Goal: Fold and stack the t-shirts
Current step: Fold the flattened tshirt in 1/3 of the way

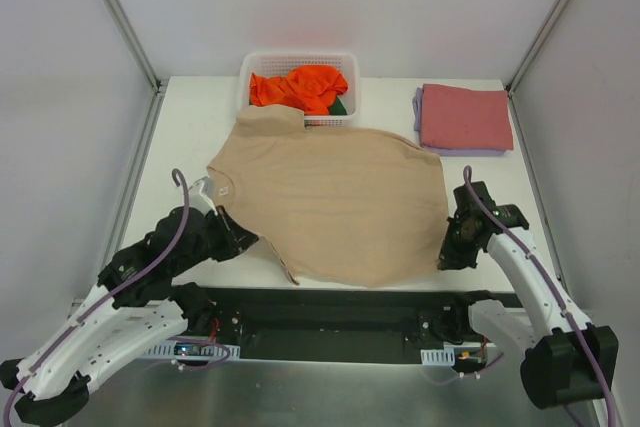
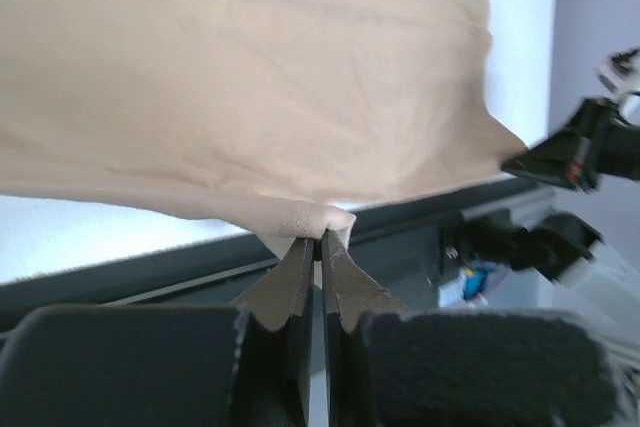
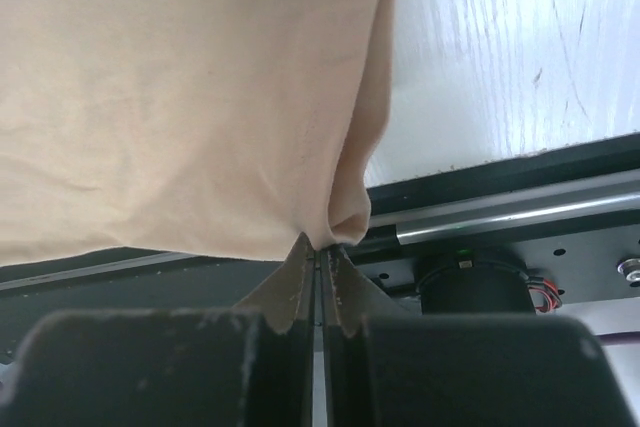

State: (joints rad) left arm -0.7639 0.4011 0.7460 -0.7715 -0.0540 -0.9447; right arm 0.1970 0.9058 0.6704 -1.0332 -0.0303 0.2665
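1. Beige shirt (image 1: 335, 205) lies spread mid-table, its near hem pinched at both corners: left gripper (image 2: 320, 237) clamps cloth at 7 o'clock, right gripper (image 3: 318, 247) at 4 o'clock.
2. Pink shirt (image 1: 466, 116) sits folded on lavender shirt (image 1: 418, 107) at 2 o'clock.
3. Orange shirt (image 1: 300, 87) and green shirt (image 1: 341, 107) fill basket (image 1: 297, 59) at 12 o'clock.

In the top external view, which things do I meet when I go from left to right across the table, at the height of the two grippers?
left gripper → beige t-shirt → right gripper. Each gripper is shut on an edge of this shirt.
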